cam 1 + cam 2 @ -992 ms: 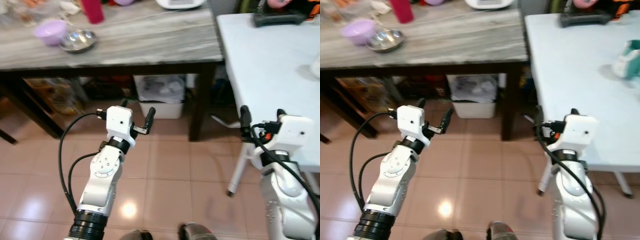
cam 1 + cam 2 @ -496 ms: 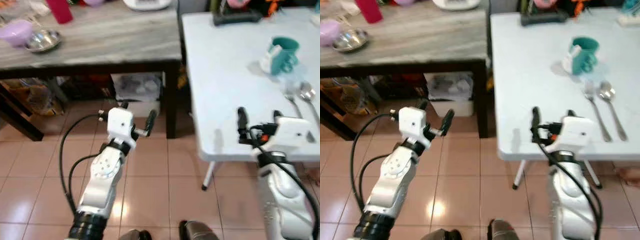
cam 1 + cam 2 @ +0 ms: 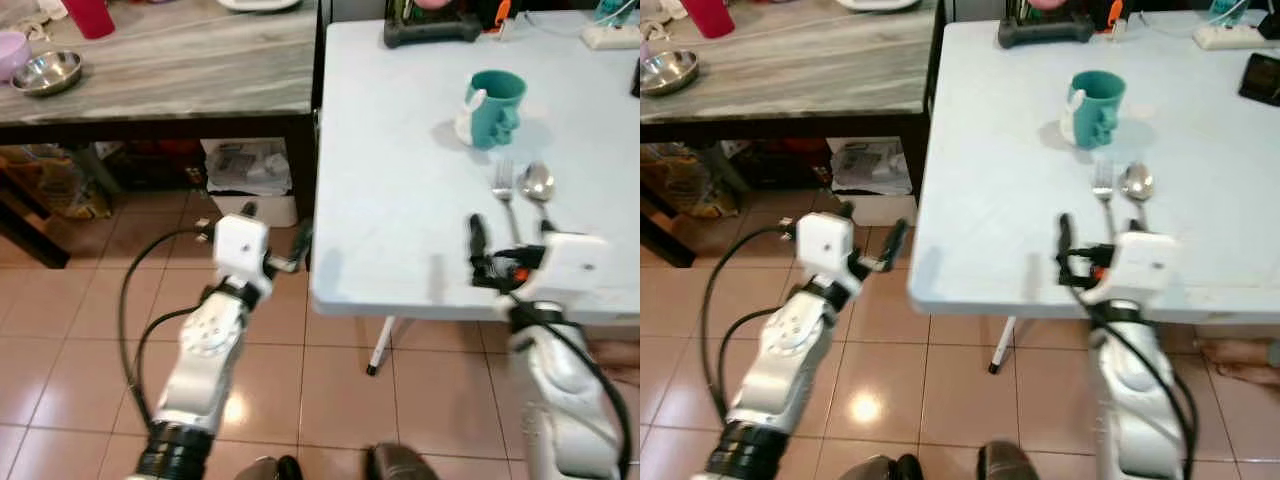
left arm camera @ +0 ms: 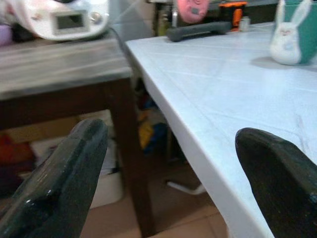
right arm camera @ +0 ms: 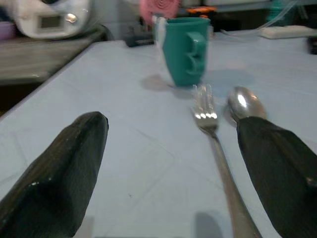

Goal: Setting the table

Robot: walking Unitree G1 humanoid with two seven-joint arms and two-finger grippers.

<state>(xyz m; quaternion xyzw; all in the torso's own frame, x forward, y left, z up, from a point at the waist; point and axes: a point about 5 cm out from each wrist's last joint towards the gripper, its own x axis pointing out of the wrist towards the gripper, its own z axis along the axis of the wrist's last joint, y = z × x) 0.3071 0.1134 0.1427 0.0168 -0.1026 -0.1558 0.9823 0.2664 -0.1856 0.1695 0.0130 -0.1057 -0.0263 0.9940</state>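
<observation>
A white table [image 3: 400,150] stands before me on the right. On it are a teal mug [image 3: 495,100] with a white rabbit figure, and just nearer a fork [image 3: 505,192] and a spoon [image 3: 538,183] lying side by side. My right gripper [image 3: 512,235] is open at the table's near edge, a little short of the fork's handle; its wrist view faces the mug [image 5: 187,49], fork [image 5: 210,116] and spoon [image 5: 245,103]. Over the floor, left of the table's near corner, my left gripper [image 3: 275,225] is open and empty.
A dark table with a marbled top [image 3: 170,70] stands at the left, bearing a steel bowl [image 3: 45,72], a purple bowl [image 3: 8,50] and a red cup [image 3: 90,15]. A white bin [image 3: 245,170] sits beneath it. A black device [image 3: 430,25] and power strip [image 3: 610,35] line the white table's far edge.
The camera has swung right, bringing the white table with mug, fork and spoon in front of me. Both grippers stay open and empty.
</observation>
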